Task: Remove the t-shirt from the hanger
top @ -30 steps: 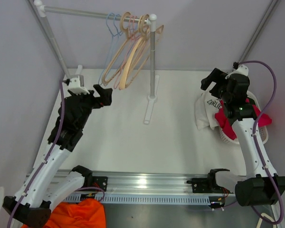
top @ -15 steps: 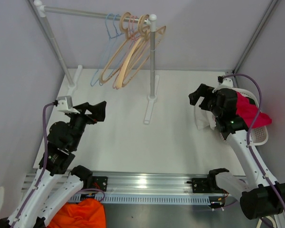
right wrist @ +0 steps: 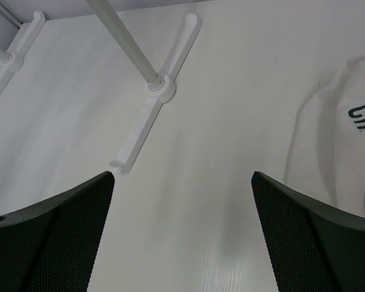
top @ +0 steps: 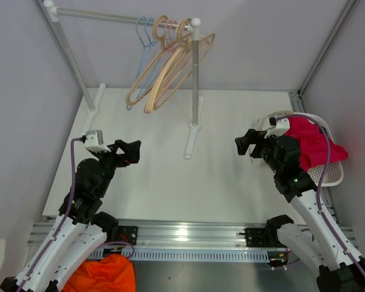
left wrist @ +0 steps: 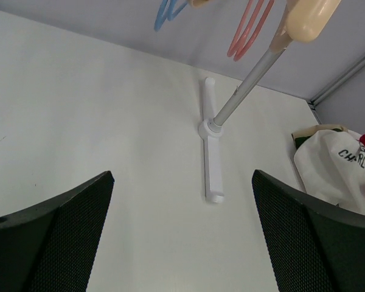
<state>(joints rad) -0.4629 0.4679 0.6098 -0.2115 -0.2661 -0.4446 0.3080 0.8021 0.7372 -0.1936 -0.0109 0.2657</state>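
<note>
From above, bare wooden and thin plastic hangers (top: 164,73) are hanging on the rack (top: 195,85). The crumpled red tee (top: 313,146) is lying in a white mesh basket (top: 330,175) at the bench's (top: 225,176) right edge, just beside the right jaws. Left wrist: the black, mesh-faced left jaws are standing wide and empty, the tee far off right. Right wrist: the right jaws are gaping wide and empty, a lettered white tee (right wrist: 344,140) lying beside them.

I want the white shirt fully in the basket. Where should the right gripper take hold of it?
Probably the rounded fold of the white shirt that spills toward the table, approached from the open table side with the right gripper, jaws wide. That fold bulges clear of the red garment, so there is loose cloth to pinch.
</note>
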